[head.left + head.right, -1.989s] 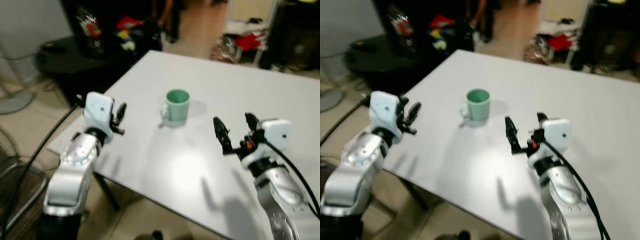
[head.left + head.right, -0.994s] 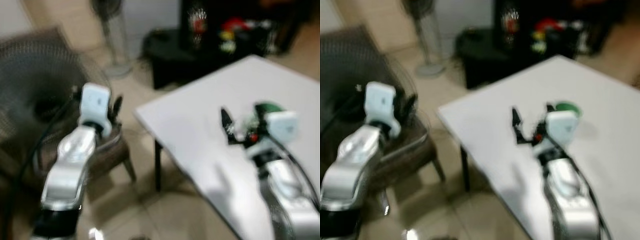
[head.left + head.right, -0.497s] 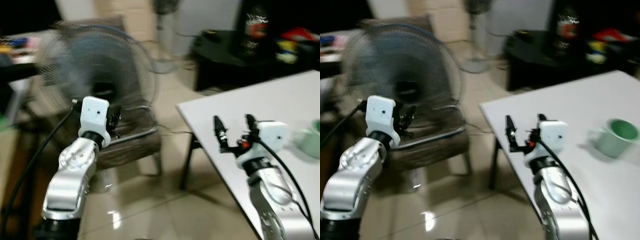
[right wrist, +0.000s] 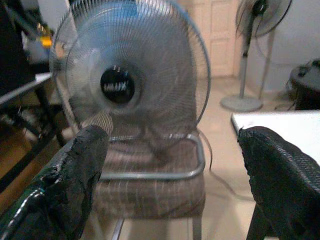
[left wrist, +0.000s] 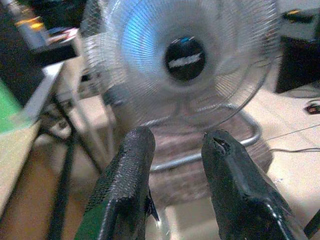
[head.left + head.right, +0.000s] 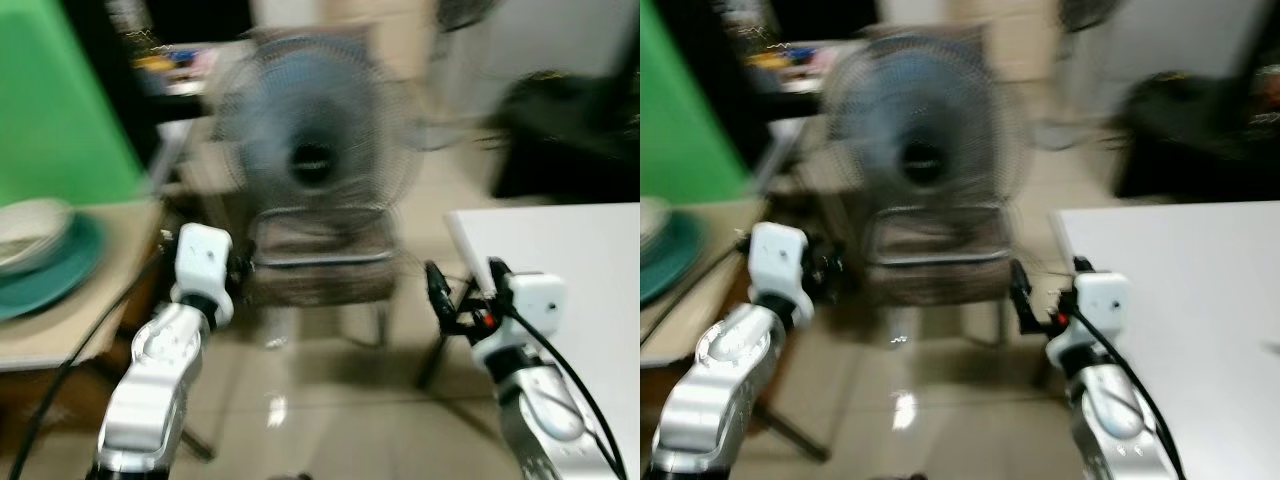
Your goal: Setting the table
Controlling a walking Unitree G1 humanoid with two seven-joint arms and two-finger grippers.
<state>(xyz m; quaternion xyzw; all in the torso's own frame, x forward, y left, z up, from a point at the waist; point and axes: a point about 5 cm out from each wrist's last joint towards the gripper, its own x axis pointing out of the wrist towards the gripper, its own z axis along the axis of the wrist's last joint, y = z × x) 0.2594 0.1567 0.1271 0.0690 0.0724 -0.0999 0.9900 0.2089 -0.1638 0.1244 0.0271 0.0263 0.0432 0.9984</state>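
transit between tables, both grippers empty.
left gripper [image 5: 175, 165] slightly parted, right gripper [image 4: 170, 165] spread wide, raised ready; stacked plates [image 6: 35, 250] at left edge on side table [image 6: 60, 335], white table [image 6: 570, 250] lower right.

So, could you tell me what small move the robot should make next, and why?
Probably turn a little further left toward the side table holding the teal plate and bowl. Both the left claw and right claw are open and empty, facing the fan.
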